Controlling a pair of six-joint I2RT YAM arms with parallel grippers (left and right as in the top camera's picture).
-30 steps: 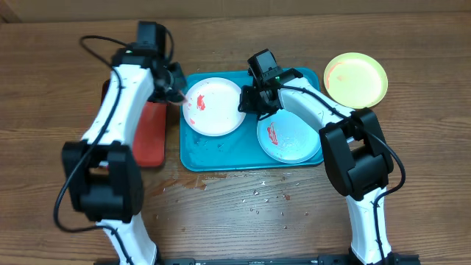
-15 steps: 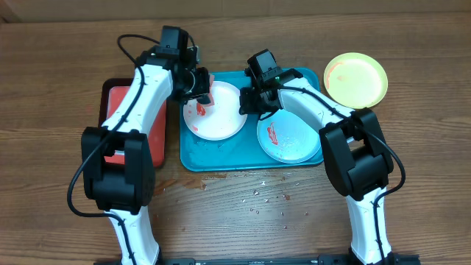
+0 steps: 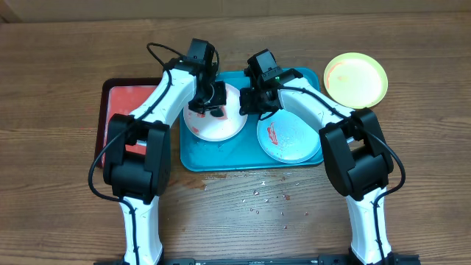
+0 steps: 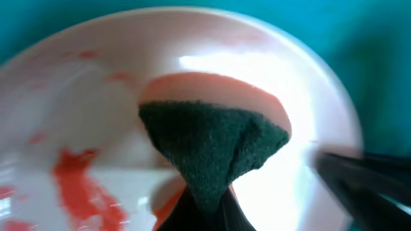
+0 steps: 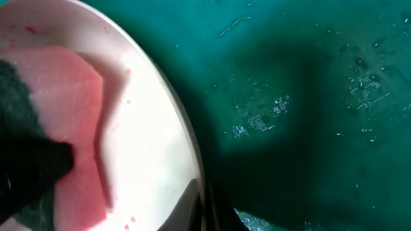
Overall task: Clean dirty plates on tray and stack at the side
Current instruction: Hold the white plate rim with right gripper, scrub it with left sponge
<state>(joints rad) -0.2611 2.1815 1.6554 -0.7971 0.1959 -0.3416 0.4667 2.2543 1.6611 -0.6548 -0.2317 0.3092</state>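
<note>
The white plate lies in the left half of the tray, red smears on its left side. The left gripper hangs over its upper part. In the left wrist view its jaws are pinched tight on the narrow end of a sponge, dark green scouring face toward the camera and pink foam behind. The sponge is close over the plate's bowl, but contact cannot be made out, and the jaws are mostly cut off at the bottom edge.

The right gripper sits at the plate's right rim. In the right wrist view only a dark sliver of its jaws shows, and the rim runs into it, so they look closed on the rim.

The light-blue plate rests in the tray's right half with a red streak, partly hidden under the right arm. The yellow-green plate sits on the desk right of the tray. A red tray lies to the left, crossed by the left arm.
</note>
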